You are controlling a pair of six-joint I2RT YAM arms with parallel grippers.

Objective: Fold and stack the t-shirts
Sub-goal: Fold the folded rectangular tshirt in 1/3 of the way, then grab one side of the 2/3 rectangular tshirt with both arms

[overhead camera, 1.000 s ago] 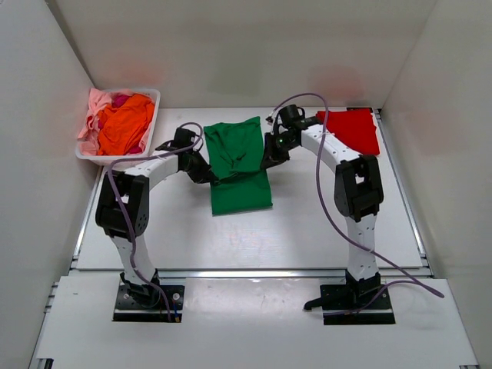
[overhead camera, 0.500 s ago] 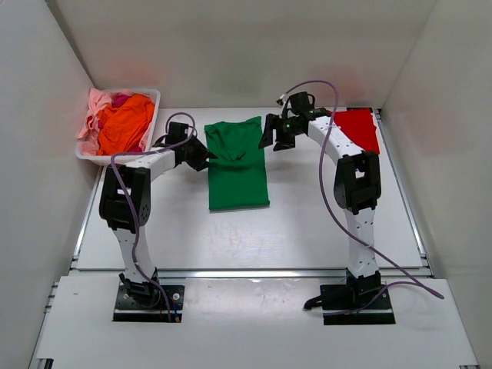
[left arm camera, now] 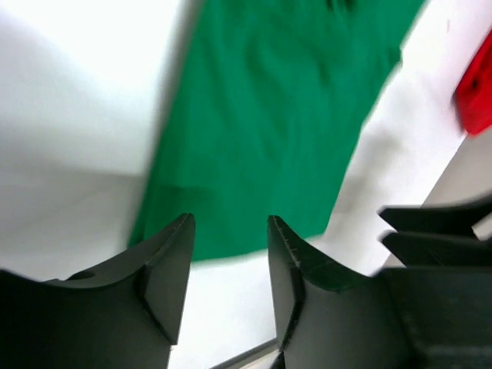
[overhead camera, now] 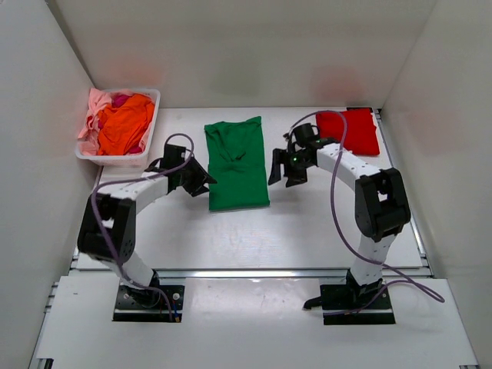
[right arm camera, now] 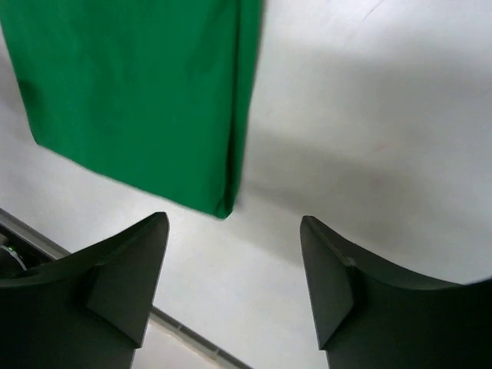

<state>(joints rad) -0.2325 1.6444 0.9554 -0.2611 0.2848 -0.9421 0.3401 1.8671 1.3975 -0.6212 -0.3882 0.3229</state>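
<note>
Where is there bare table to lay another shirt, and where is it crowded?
Free: the wide strip of table between the green t-shirt and the near edge. Crowded: the left gripper and right gripper flank that shirt; basket far left, red t-shirt far right.

You're in a robot lab test cell: plain white walls point(overhead camera: 231, 46) box in a white bench point(overhead camera: 307, 231) on three sides. The left arm point(overhead camera: 104, 231) and right arm point(overhead camera: 380, 204) are bolted to black plates point(overhead camera: 173, 305) behind a metal rail point(overhead camera: 254, 272) at its near edge.
</note>
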